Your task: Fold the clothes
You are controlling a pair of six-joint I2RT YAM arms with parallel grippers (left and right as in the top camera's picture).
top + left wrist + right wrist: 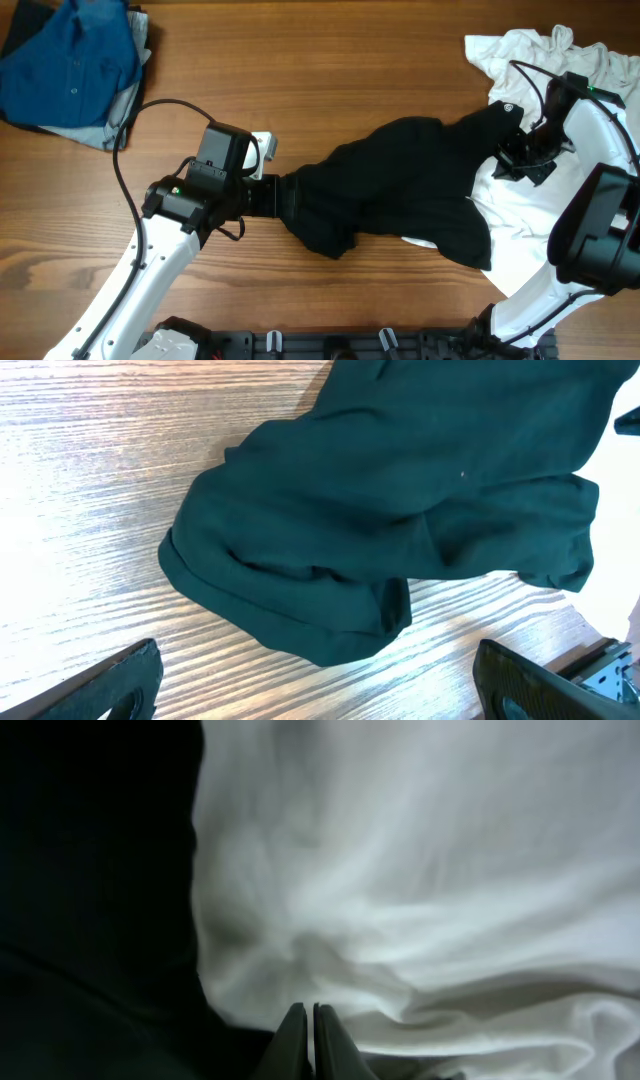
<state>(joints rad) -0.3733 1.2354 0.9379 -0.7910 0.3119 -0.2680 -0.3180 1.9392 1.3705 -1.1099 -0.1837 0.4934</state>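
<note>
L arm, near edge – left gripper has its jaws wide apart, nothing between them. It sits at the left end of the black short-sleeved T-shirt of thin soft fabric. Wrist view: the shirt's rounded, bunched end lies just ahead of the dark fingertips; can't tell if there is contact.

R arm, near right edge – right gripper has its tips pressed together, low over cloth right at the seam where black fabric meets white. Can't tell if any cloth is pinched.

Mid table: the black T-shirt is unfolded, crumpled, strung out from the L gripper toward the R one. Its right part lies on top of the white crumpled T-shirt. Small white logo shows near the right end.

Far left corner: blue buttoned shirt in a heap on the brown wood-grain table, well apart from the black one. White T-shirt reaches to the far right corner.
</note>
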